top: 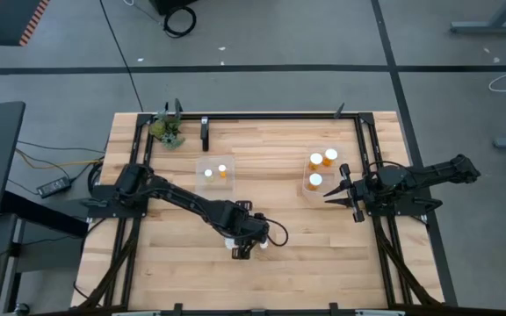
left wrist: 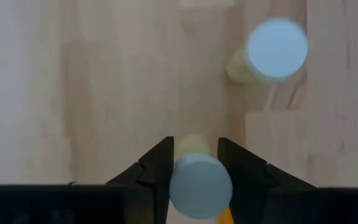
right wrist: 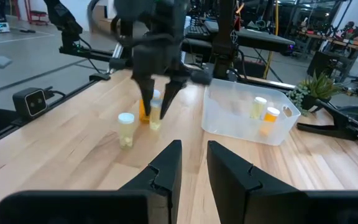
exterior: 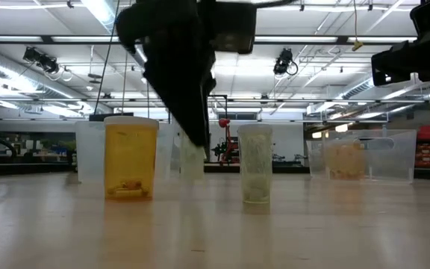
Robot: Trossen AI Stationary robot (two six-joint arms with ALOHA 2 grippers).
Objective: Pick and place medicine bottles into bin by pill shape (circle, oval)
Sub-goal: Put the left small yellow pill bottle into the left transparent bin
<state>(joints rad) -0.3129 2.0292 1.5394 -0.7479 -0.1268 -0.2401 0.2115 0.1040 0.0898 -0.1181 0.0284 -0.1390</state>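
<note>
My left gripper (top: 242,246) is low over the table's near middle, shut on a small pale bottle with a white cap (left wrist: 201,183), which also shows in the right wrist view (right wrist: 156,115). An amber bottle (right wrist: 143,111) stands right beside it. A second pale white-capped bottle (left wrist: 277,50) stands on its base a little apart. In the low view the amber bottle (exterior: 131,161) and a clear one (exterior: 256,168) stand on the table. My right gripper (top: 339,200) is nearly shut and empty beside the right bin (top: 306,189). My left gripper has the pale bottle's body (left wrist: 194,146) between its two fingers, just below the white cap. The fingers (right wrist: 170,93) come from above, pointing down, one on each side. The bottle is upright; its base seems to be on the table.
Two clear bins sit mid-table: the left one (top: 200,162) holds two bottles, the right one three orange bottles. A small plant (top: 167,132) is at the far left corner. A dark frame rail runs round the table. Bare wood lies near the front edge.
</note>
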